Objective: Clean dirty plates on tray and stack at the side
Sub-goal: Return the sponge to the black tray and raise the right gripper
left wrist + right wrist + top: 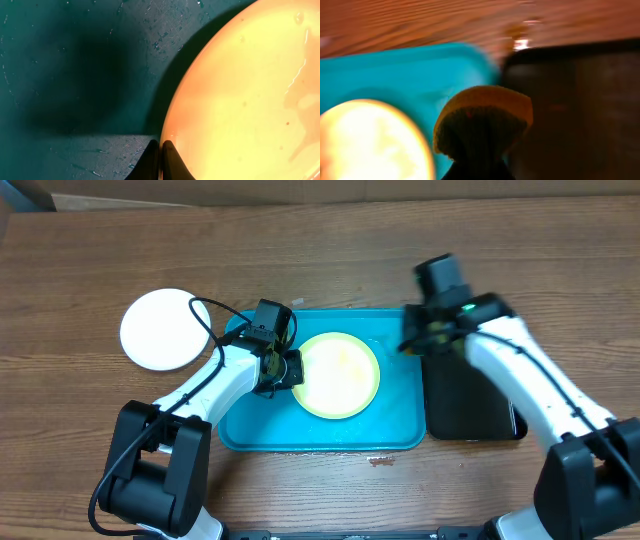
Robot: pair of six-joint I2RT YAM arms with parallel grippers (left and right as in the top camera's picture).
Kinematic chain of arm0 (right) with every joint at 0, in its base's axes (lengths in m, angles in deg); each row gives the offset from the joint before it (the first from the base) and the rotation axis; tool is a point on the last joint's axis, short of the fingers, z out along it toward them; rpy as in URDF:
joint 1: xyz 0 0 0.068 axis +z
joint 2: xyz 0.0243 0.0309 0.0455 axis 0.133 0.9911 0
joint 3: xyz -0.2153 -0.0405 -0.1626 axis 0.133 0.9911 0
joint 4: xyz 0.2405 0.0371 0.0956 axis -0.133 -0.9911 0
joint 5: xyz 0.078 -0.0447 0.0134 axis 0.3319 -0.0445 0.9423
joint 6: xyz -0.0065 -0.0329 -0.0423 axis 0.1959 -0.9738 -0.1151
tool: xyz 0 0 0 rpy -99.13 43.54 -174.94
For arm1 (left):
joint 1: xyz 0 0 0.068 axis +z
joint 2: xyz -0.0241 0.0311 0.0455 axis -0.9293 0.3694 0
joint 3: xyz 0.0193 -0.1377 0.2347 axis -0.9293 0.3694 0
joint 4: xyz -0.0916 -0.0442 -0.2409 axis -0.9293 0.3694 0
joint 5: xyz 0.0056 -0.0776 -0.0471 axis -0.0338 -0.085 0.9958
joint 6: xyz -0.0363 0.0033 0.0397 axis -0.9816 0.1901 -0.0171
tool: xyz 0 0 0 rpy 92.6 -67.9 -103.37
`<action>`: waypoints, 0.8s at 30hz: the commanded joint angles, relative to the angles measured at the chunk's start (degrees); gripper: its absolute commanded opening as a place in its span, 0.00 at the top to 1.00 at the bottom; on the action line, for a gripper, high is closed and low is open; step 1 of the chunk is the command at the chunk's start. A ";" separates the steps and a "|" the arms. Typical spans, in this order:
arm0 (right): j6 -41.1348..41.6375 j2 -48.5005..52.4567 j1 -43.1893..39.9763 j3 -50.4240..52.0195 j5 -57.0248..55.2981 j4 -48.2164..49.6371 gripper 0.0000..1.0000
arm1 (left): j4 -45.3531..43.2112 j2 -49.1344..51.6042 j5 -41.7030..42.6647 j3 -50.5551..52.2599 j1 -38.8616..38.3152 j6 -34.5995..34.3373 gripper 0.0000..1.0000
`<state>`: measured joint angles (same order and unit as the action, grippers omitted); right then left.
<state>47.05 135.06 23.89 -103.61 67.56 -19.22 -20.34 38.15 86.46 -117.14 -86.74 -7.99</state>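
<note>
On the wooden table (320,240) we see the turquoise tray (400,432) lying in the middle, its long side across the view. A narrower black tray (465,405) sits just beside its right edge. Inside the turquoise tray, a little right of centre, lies the yellow-green plate (338,375), flat and face up. The white plate (160,330) rests on the bare wood to the left of the tray, apart from it.

The left gripper (288,370) sits at the yellow-green plate's left rim. In the left wrist view we find its fingertips (150,162) drawn together on that rim, pinching it. The right gripper (420,340) hangs over the border between the two trays. Its wrist view is blurred, but we make out its jaws closed on what looks like a yellow sponge (482,120) with a darker face. Small water droplets (160,40) speckle the tray floor beside the plate.
</note>
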 commanded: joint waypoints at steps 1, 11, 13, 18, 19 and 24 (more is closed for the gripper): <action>-2.27 0.83 -5.03 1.11 -0.59 -0.83 0.96 | -0.24 -0.94 -0.15 -1.14 -0.37 0.70 0.94; -3.37 3.08 -9.53 11.43 -5.25 3.15 0.96 | -0.24 -0.94 -0.15 -1.14 -0.37 0.70 0.91; -3.37 3.08 -9.55 11.98 -5.35 3.98 0.82 | -0.24 -0.94 -0.15 -1.14 -0.37 0.70 0.89; -3.08 3.06 -9.99 8.55 -4.90 2.99 0.51 | -0.22 -0.94 -0.13 -1.14 -0.37 0.70 0.76; -3.08 3.06 -10.29 7.28 -4.83 2.29 0.46 | -0.20 -0.94 -0.11 -1.14 -0.37 0.68 0.74; -2.89 3.06 -14.29 -1.22 -3.21 -1.88 0.36 | 0.81 -0.94 -0.11 -1.14 -0.37 0.68 0.74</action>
<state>44.02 138.56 12.46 -99.40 63.93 -20.82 -19.90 38.15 86.46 -117.14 -86.74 -7.99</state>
